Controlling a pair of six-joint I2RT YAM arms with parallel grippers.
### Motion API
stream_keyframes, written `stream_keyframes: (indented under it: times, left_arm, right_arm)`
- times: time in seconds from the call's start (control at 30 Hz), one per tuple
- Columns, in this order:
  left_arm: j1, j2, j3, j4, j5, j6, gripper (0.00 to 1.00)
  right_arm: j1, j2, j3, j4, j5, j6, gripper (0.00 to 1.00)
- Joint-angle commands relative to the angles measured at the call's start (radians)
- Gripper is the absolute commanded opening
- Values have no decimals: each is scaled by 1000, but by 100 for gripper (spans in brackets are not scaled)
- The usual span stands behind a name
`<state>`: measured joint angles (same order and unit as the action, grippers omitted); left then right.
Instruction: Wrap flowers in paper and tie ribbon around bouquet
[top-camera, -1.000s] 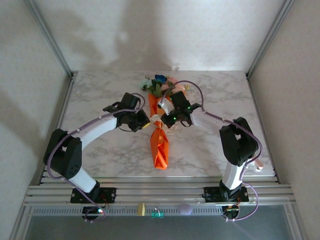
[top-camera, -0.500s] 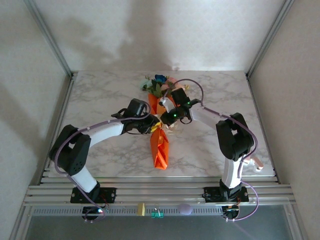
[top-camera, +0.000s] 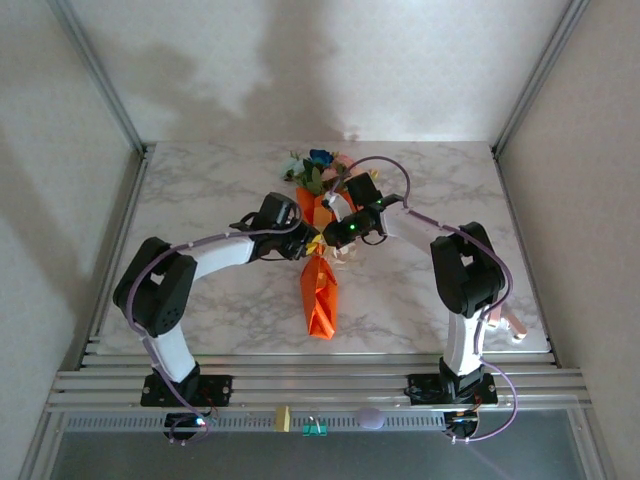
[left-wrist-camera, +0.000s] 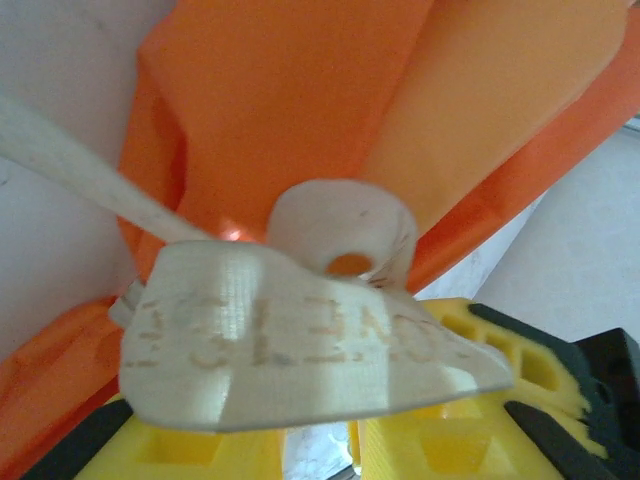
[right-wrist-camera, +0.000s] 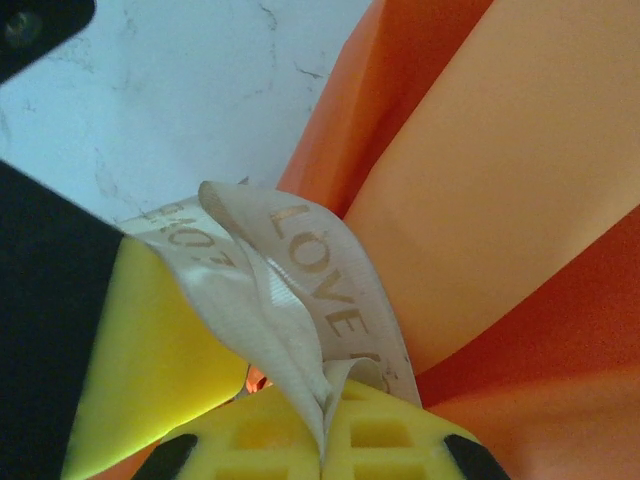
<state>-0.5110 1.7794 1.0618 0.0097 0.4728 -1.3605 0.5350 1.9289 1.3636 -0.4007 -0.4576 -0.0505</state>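
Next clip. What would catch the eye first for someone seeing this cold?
The bright orange paper, rolled into a cone in the middle of the table, with flowers at its far end. Both arms meet at its middle: the right gripper pinches the cream ribbon, printed LOVE, which also drapes across the tip of the left gripper.

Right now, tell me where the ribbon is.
In the top view the ribbon sits at the middle of the orange bouquet, between the left gripper and the right gripper, whose yellow fingers pinch it.
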Motion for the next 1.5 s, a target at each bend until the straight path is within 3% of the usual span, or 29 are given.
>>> stream_keyframes:
  times: [0.0, 0.7, 0.83, 1.47]
  left_arm:
    - [15, 32, 48, -40, -30, 43, 23]
    - [-8, 143, 286, -399, -131, 273, 21]
    - [-21, 137, 317, -464, -207, 300, 27]
    - [-29, 185, 348, -432, -201, 288, 30]
  right_arm:
    - [-7, 26, 34, -32, -43, 24, 0]
    - [-13, 48, 52, -36, -79, 47, 0]
    - [-13, 47, 52, -36, -76, 46, 0]
    - [-13, 48, 46, -33, -82, 44, 0]
